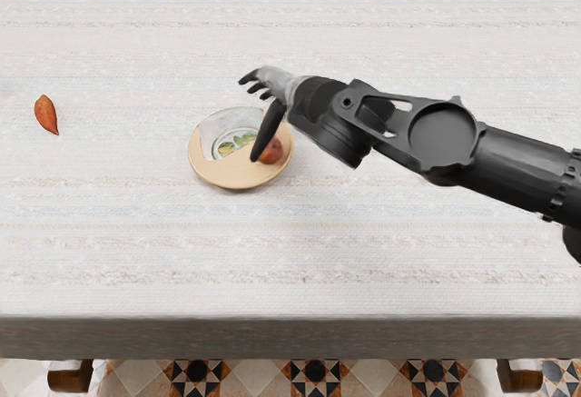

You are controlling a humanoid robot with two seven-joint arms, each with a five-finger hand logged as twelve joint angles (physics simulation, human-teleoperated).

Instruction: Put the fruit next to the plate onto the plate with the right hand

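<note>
- The fruit is small and round, red on most of its skin with a paler, yellowish patch on the side that faces the camera. It looks like a small apple.
- It lies inside the plate, at the right side of it, close against the inner rim. Its left part is hidden behind a dark finger.
- The plate is round, with a wide tan rim and a grey-white middle where a green pattern shows.
- The right hand hangs over the far right edge of the plate; its arm comes in from the right edge of the picture and crosses above the table.
- The fingers are spread and stretched out to the left, away from the fruit, and they close around nothing.
- The thumb is long and dark and points down to the fruit. Its tip overlaps the fruit's left side, but I cannot tell whether it really touches the skin.
- Far at the left of the table, well apart from the plate, lies an orange-red pointed object, shaped somewhat like a leaf.
- The table has a whitish, lightly striped cloth.
</note>
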